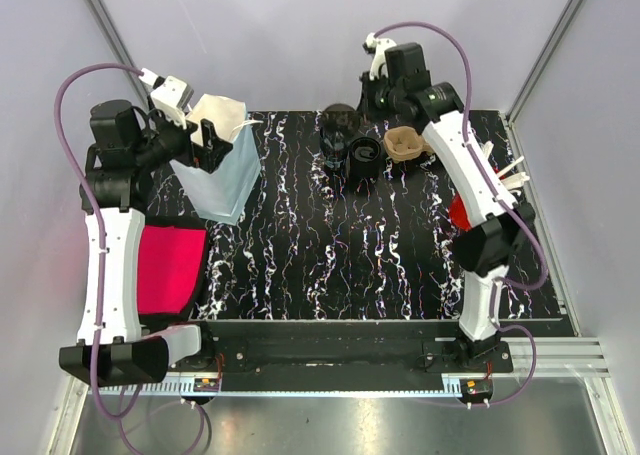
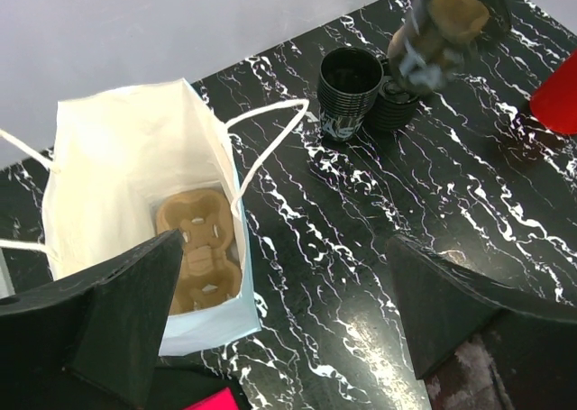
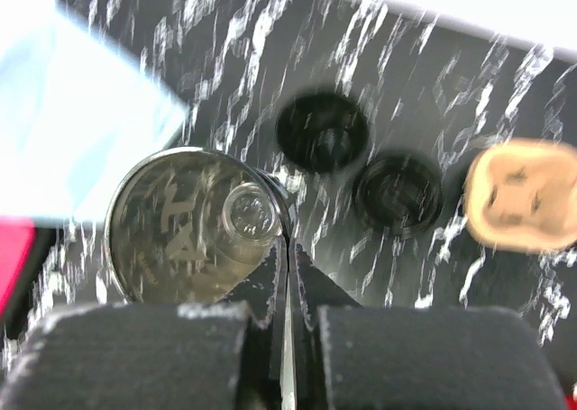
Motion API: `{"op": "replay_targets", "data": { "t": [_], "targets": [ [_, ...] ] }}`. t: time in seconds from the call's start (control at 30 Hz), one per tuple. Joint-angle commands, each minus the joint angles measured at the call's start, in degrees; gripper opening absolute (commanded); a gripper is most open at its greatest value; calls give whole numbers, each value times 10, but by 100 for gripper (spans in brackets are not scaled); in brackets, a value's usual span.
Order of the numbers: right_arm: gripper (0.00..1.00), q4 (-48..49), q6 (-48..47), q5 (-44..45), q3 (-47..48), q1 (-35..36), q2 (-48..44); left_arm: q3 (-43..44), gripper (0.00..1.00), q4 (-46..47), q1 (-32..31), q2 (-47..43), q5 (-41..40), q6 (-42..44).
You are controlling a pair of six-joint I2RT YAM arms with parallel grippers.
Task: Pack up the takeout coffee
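Spreading right across the floor of the cell, the black marbled table [image 1: 330, 245] carries everything. On its left edge lies a bright pink cloth [image 1: 165, 265]. Just behind that stands the white paper bag [image 1: 222, 175], upright, mouth gaping, its handles flopped outward.

Now the left arm: it hangs over the bag, and the left end effector [image 2: 284, 243] is spread wide, released, gripping nothing. From its wrist view one finger sits over the bag's near rim and the other is out over bare table. Down at the bottom of the bag, a brown cup carrier [image 2: 200, 248] lies flat.

Over to the right arm, reaching to the back of the table. The right end effector [image 3: 288, 248] is clenched tight, pinching the rim of a see-through, smoky cup [image 3: 189, 230], and that cup is held roughly upright with its mouth facing the wrist camera. From overhead it sits at the back centre, well apart from the bag.

Around it: a stack of black cups [image 2: 350, 90] stands upright, touching a shorter dark stack [image 2: 394, 104]. Just right of the gripped cup lies a loose cardboard carrier [image 1: 405, 143]. Near the right edge, there's a red object [image 1: 458, 210] half hidden under the arm, and some pale sticks [image 1: 510, 175].
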Motion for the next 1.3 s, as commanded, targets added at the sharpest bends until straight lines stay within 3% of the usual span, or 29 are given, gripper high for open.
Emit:
{"op": "replay_targets", "data": {
  "t": [0.0, 0.13, 0.33, 0.67, 1.27],
  "targets": [
    [0, 50, -52, -68, -153, -1, -79, 45, 99, -12, -19, 9, -16, 42],
    [0, 122, -53, -79, -318, 1, -145, 44, 99, -28, -56, 12, -41, 62],
    [0, 193, -74, -65, -438, 24, -159, 7, 99, -15, -114, 17, -51, 50],
    [0, 237, -70, -70, -510, 41, -155, -48, 99, 10, -193, 28, -73, 27],
    [0, 261, -60, -58, -558, 49, -172, -64, 99, 18, -200, 25, -76, 17]
  ]
}}
